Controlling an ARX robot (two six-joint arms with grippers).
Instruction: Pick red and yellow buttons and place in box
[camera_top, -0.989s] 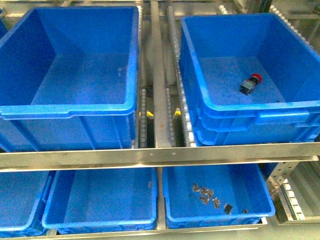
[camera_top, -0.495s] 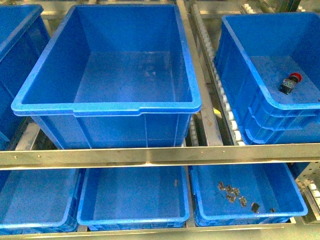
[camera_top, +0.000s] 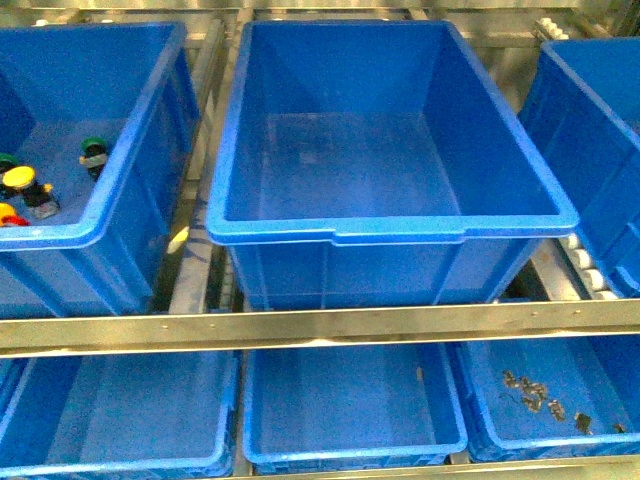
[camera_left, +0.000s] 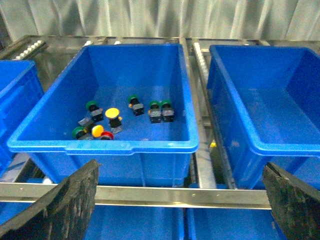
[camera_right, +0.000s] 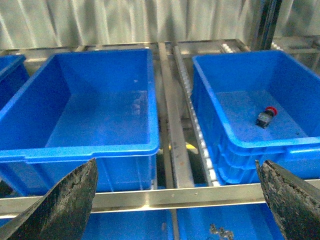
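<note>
The box (camera_top: 390, 216) is the deep blue crate in the middle of the upper shelf, and its floor is bare; it also shows as the box (camera_left: 260, 145) and the box (camera_right: 80, 150). In the crate to its left (camera_left: 100, 146) lie a yellow button (camera_left: 113, 114), a second yellow button (camera_left: 97, 131) touching a red button (camera_left: 106, 135), and several green-capped switches (camera_left: 155, 107). The front view catches the yellow button (camera_top: 25, 180) at its left edge. Another red button (camera_right: 265, 116) lies in the right crate (camera_right: 270, 145). My left gripper (camera_left: 180, 200) and right gripper (camera_right: 177, 200) are open, empty, and in front of the shelf rail.
A steel rail (camera_top: 320, 325) runs across the shelf front. Below it sit shallower blue trays (camera_top: 350, 440), one with small metal parts (camera_top: 545, 395). Roller tracks (camera_right: 200, 135) and steel bars fill the gaps between the crates.
The front view has swung left. The crate with the red button slid out at the right, the box moved to the middle, and the left crate with buttons came into view.
</note>
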